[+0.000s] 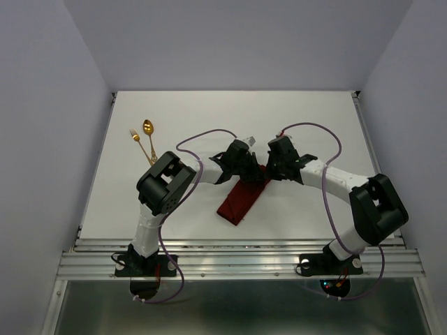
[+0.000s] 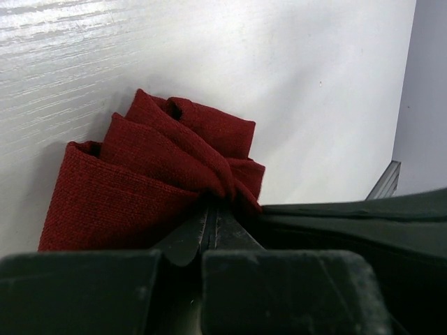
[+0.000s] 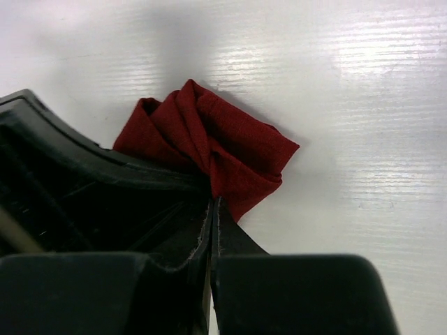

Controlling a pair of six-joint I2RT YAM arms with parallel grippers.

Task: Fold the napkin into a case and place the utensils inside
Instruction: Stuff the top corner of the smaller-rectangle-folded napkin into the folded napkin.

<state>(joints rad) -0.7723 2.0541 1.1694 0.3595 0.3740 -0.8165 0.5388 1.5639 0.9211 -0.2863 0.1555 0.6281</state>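
Left claw (image 1: 250, 171) and right claw (image 1: 267, 172), seen from above, crowd together over the far end of the napkin (image 1: 239, 204). It is a dark red strip, already folded narrow, lying mid-table. Its long axis runs from near-left to far-right, so the free end lies toward the arm bases. The spoon (image 1: 147, 127) and fork (image 1: 140, 145) lie side by side at the far left, well apart from the cloth and closer to the left arm. The table (image 1: 328, 125) is white and glossy, shut in by pale walls (image 1: 42, 105) left, right and far.

From the left wrist, the jaws are together, clamped on a bunched edge of the cloth. Puckered layers fan out ahead and to the left of the tips, over glossy white board.

From the right wrist, the jaws are likewise pinched together on the cloth, its gathered folds rising just beyond the tips.

Any coming fold would likely carry this held end along the strip's axis toward the near-left. Both arms are equally close.
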